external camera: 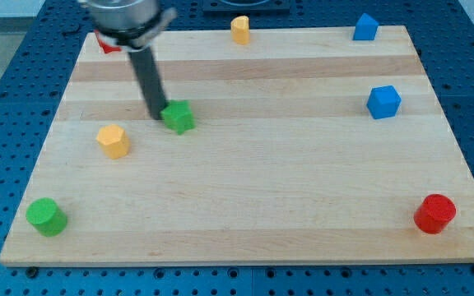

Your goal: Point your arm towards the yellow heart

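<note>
The yellow heart (239, 29) sits at the view's top edge of the wooden board (245, 197), a little left of centre. My tip (155, 116) rests on the board in the upper left part, touching the left side of a green star block (178, 117). The rod rises from the tip toward the view's top left. The yellow heart lies well above and to the right of the tip. A yellow hexagonal block (113, 141) stands below and left of the tip.
A red block (107, 43) is partly hidden behind the arm at the top left. Two blue blocks sit at the right, one at the top edge (365, 27) and one below it (383, 102). A green cylinder (46, 217) is bottom left, a red cylinder (434, 214) bottom right.
</note>
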